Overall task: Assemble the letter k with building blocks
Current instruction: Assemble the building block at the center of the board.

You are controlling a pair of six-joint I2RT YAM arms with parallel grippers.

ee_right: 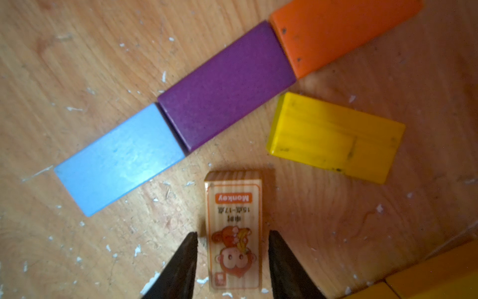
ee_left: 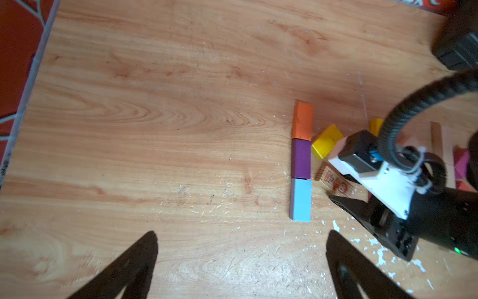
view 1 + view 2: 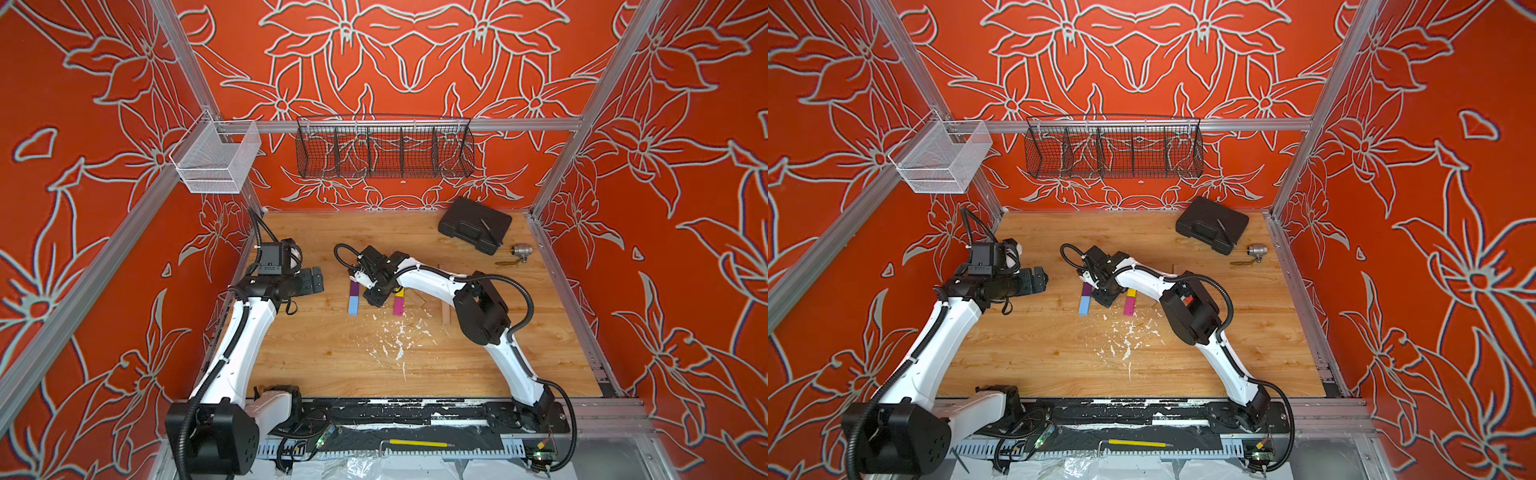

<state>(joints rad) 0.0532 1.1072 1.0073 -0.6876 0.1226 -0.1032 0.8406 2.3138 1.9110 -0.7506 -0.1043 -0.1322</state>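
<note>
Three blocks found flat in one straight line: light blue block touching the near end of the purple block, orange block touching its far end. Found the right gripper beside the purple block, jaws slightly parted astride the printed block, thin gap each side, yellow block just beyond. Saw the left gripper well apart on the purple block's other side, jaws spread wide.

At least eight blocks, two claws

Matt purple block, glossy printed wooden block; scuffed wood-grain tabletop
</note>
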